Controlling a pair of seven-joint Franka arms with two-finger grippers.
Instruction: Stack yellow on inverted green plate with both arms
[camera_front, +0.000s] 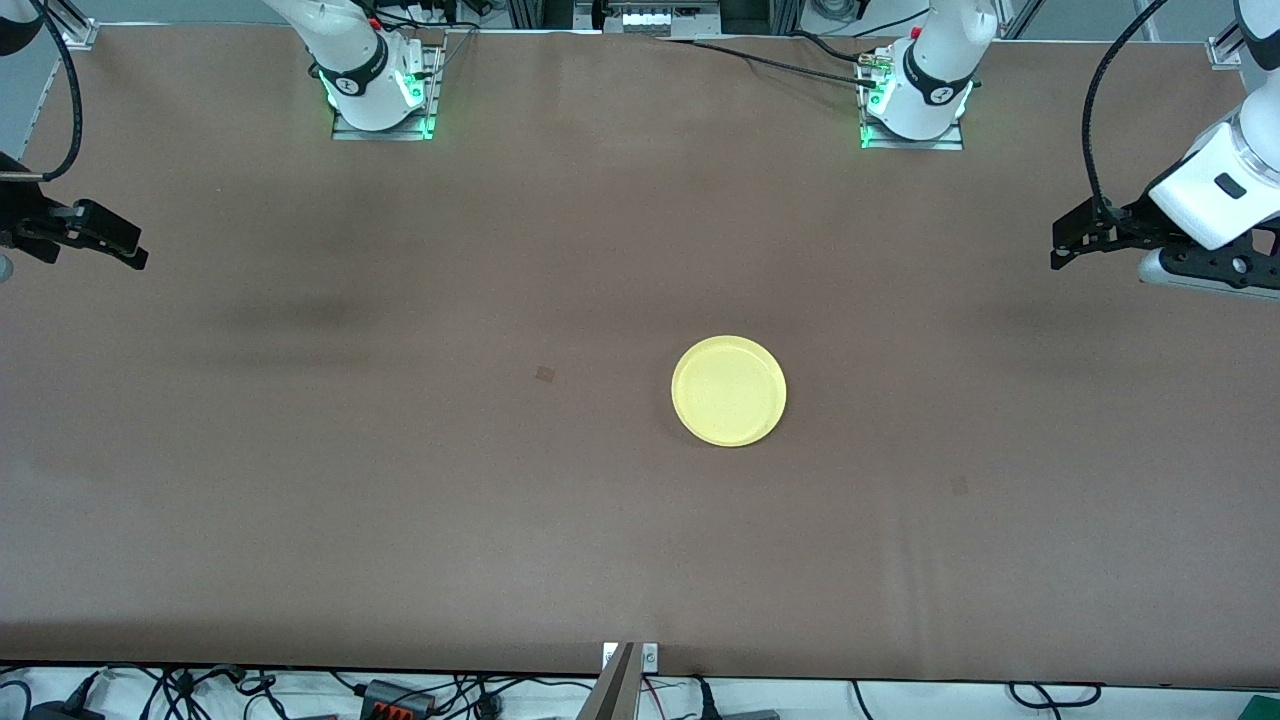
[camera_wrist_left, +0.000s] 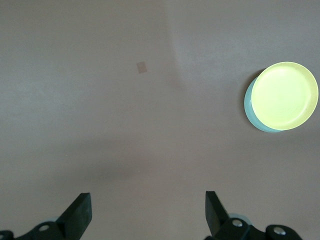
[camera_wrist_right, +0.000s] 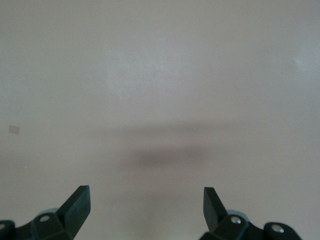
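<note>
The yellow plate (camera_front: 728, 390) lies rim up near the middle of the brown table. In the left wrist view the yellow plate (camera_wrist_left: 284, 95) sits on top of the pale green plate (camera_wrist_left: 252, 112), of which only a thin crescent shows; in the front view the green plate is hidden under it. My left gripper (camera_front: 1062, 247) is open and empty, up in the air over the left arm's end of the table, well apart from the plates; it also shows in the left wrist view (camera_wrist_left: 148, 212). My right gripper (camera_front: 135, 252) is open and empty over the right arm's end; it also shows in the right wrist view (camera_wrist_right: 146, 207).
The brown table (camera_front: 400, 480) carries two small dark marks, one (camera_front: 544, 374) beside the plates toward the right arm's end. The arm bases (camera_front: 380, 85) (camera_front: 915, 100) stand along the table's edge farthest from the front camera. Cables lie below the near edge.
</note>
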